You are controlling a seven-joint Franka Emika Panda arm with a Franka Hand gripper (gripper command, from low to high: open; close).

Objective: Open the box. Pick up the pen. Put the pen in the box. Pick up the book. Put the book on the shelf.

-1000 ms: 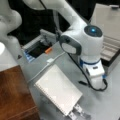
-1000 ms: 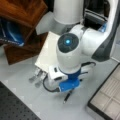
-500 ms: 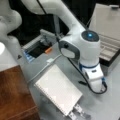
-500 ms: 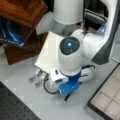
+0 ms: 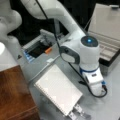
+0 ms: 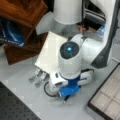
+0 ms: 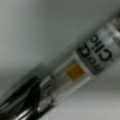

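The white spiral notebook (image 5: 58,90) is lying flat on the grey surface (image 5: 110,100), beside the shelf (image 5: 15,95); the claw (image 5: 78,111) is open over the pen, box (image 5: 110,30) standing open

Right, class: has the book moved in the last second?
No. In a front view the book lies where it did beside the shelf, with the gripper off to its right, over the pen.
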